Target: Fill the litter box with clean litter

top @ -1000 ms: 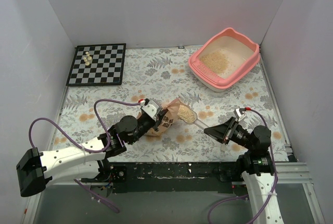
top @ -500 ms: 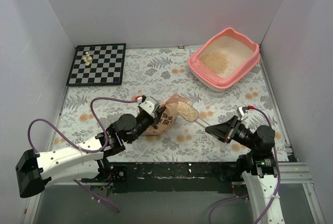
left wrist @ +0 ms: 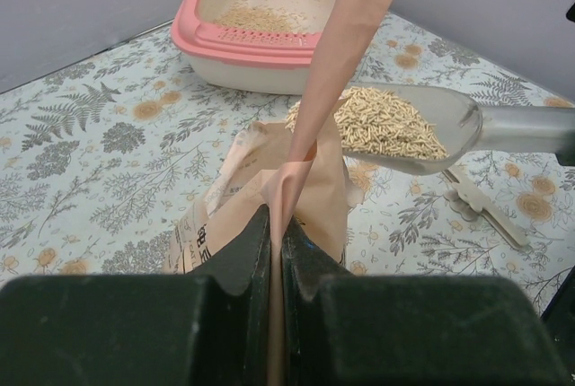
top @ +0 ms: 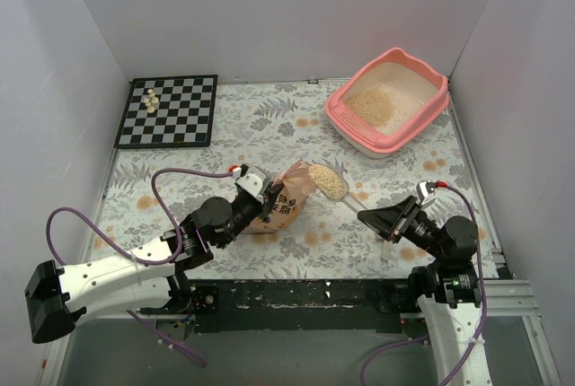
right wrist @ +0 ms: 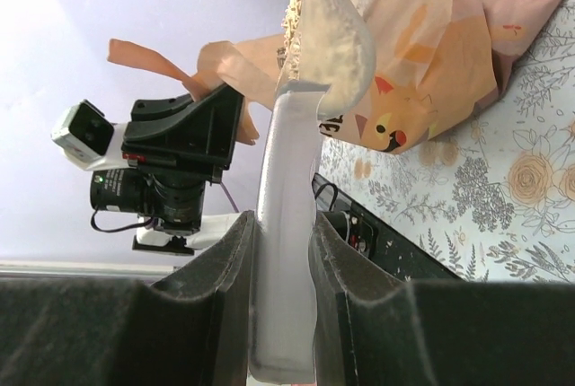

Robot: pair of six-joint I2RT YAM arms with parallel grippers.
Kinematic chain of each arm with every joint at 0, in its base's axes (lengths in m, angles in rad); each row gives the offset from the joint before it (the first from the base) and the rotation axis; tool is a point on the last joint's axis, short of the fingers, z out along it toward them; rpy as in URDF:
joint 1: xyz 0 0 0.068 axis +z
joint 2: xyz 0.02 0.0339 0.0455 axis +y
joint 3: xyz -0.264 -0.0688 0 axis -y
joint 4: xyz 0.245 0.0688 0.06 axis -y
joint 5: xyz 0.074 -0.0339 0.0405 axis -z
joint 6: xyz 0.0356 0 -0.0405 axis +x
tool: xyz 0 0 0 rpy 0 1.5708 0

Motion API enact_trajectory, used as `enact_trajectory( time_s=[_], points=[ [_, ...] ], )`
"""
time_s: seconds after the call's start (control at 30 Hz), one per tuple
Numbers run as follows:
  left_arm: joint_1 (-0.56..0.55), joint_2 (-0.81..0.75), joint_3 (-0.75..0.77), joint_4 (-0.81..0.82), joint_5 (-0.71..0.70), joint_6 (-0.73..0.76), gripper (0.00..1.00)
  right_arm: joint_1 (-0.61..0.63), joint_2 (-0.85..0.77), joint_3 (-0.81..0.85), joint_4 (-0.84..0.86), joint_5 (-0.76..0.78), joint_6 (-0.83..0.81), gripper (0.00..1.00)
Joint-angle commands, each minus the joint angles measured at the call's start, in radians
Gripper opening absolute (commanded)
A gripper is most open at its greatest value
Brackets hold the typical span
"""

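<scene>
Floral table [top: 234,130]: left gripper [left wrist: 276,224] pinches the bag [left wrist: 269,197] by its lip to steady it, while right gripper [right wrist: 283,224] clamps the scoop [left wrist: 467,121] level so its litter [left wrist: 382,121] reaches the litter box [top: 340,109] unspilled.

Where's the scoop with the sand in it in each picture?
Top external: scoop in the centre, just right of the orange bag.
Left wrist: scoop reaching in from the right edge, above the bag.
Right wrist: scoop rising from the bottom centre, bag top right.
Shared landmark: the bag.
</scene>
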Motion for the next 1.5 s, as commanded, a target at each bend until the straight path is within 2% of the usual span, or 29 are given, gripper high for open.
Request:
enact_trajectory(
  time_s=[0.0, 0.37, 0.57, 1.03, 1.33, 1.47],
  points=[
    [-0.004, -0.049, 0.028, 0.116, 0.012, -0.028, 0.00, -0.001, -0.007, 0.079, 0.064, 0.065, 0.025, 0.01],
    [-0.004, -0.029, 0.066, 0.059, 0.059, -0.102, 0.00, -0.001, 0.113, 0.125, 0.175, 0.212, 0.030, 0.01],
    [-0.004, -0.052, 0.034, 0.070, 0.099, -0.105, 0.00, -0.001, 0.223, 0.146, 0.313, 0.298, 0.021, 0.01],
    [-0.004, -0.131, 0.017, -0.022, 0.092, -0.014, 0.00, -0.011, 0.631, 0.298, 0.549, 0.470, -0.091, 0.01],
    [-0.004, -0.178, -0.026, -0.030, 0.137, 0.003, 0.00, -0.149, 0.858, 0.335, 0.669, 0.516, -0.137, 0.01],
    [-0.004, -0.172, -0.029, -0.030, 0.160, 0.000, 0.00, -0.189, 0.958, 0.363, 0.660, 0.536, -0.198, 0.01]
  ],
)
